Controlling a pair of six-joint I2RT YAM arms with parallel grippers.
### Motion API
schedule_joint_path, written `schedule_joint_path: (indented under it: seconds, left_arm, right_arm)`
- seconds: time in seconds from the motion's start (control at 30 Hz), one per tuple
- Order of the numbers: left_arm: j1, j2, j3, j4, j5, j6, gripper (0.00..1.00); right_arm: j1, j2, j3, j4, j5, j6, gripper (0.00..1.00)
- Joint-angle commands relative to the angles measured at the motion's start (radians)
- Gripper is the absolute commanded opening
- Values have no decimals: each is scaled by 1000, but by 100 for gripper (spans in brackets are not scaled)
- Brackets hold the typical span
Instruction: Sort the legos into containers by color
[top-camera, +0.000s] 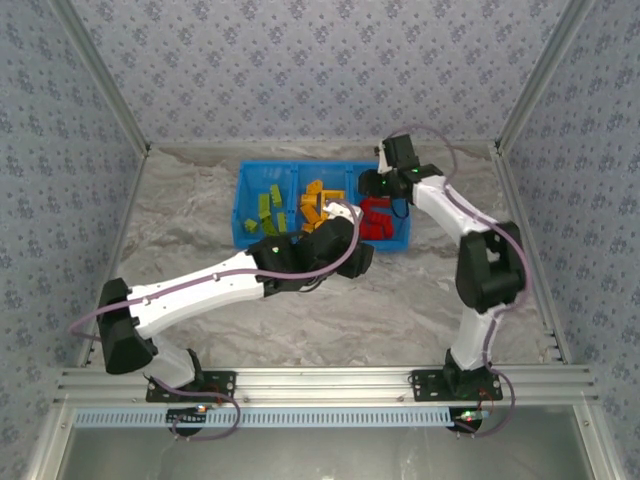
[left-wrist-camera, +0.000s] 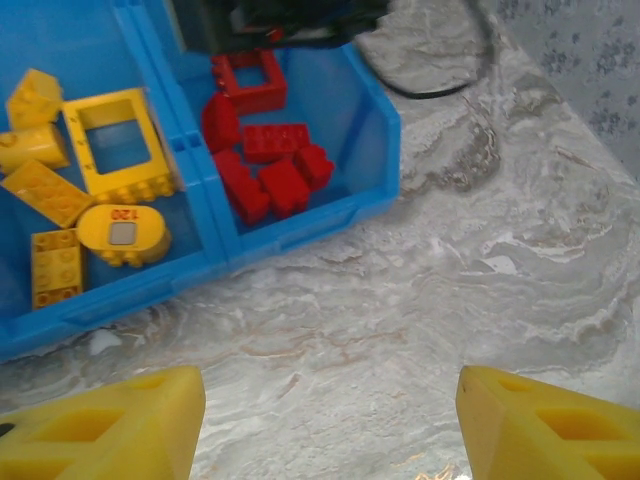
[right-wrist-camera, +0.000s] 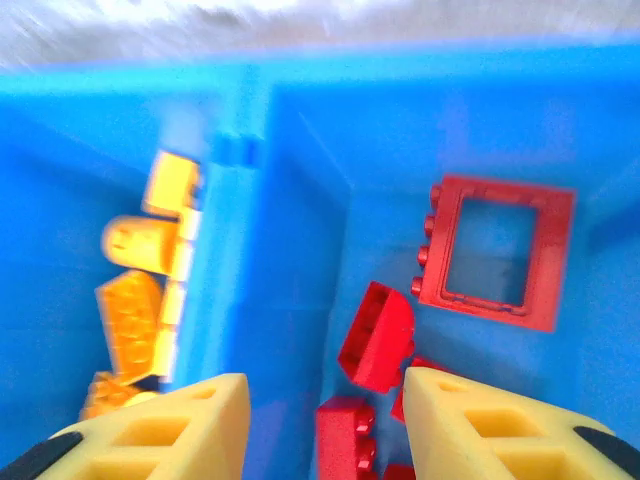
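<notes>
Top camera first. I see the blue bin (top-camera: 240, 215) at the far middle of the marble table (top-camera: 400, 310), with its three compartments side by side. The green legos (top-camera: 268, 212) lie in the left one, the yellow-orange legos (top-camera: 315, 205) in the middle and the red legos (top-camera: 377, 222) in the right. My left arm (top-camera: 200, 285) stretches from the near left corner up to the bin's near wall. My right arm (top-camera: 470, 230) bends in from the right, its wrist above the red compartment.

On the left wrist camera, the left gripper (left-wrist-camera: 330, 425) hangs over bare table just in front of the bin. Its yellow fingers (left-wrist-camera: 110, 425) are spread wide with nothing between them. Beyond them the red bricks sit in the end compartment, with a red frame (left-wrist-camera: 250, 80) at the back. Next door lie a yellow frame (left-wrist-camera: 115, 145) and a rounded yellow piece marked 120 (left-wrist-camera: 122, 235).

The right wrist camera is blurred. The right gripper (right-wrist-camera: 325, 425) hovers over the red compartment, jaws parted and empty. Below it lie the red frame and a red brick (right-wrist-camera: 378, 335), and orange bricks sit across the divider (right-wrist-camera: 225, 270).
</notes>
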Motion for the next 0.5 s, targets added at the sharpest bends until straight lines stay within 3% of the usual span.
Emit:
schedule_joint_path:
  seconds: [0.0, 0.1, 0.23, 0.3, 0.33, 0.47]
  left_arm:
    - [8, -102, -17, -68, -44, -11, 68]
    - [28, -186, -78, -101, -33, -36, 69]
    - [117, -355, -210, -156, 4, -98, 72]
    - [200, -457, -281, -190, 30, -122, 81]
    - [244, -503, -312, -204, 41, -132, 96]
    - [445, -685, -442, -254, 20, -147, 98]
  right_arm:
    - [8, -214, -96, -22, 68, -2, 47]
    - [13, -431, -251, -41, 143, 29, 49]
    - [20, -756, -465, -123, 261, 80, 60]
    - [16, -920, -553, -216, 335, 120, 74]
    - [14, -983, -588, -259, 360, 147, 99]
    - [0, -1173, -741, -354, 458, 252, 100]
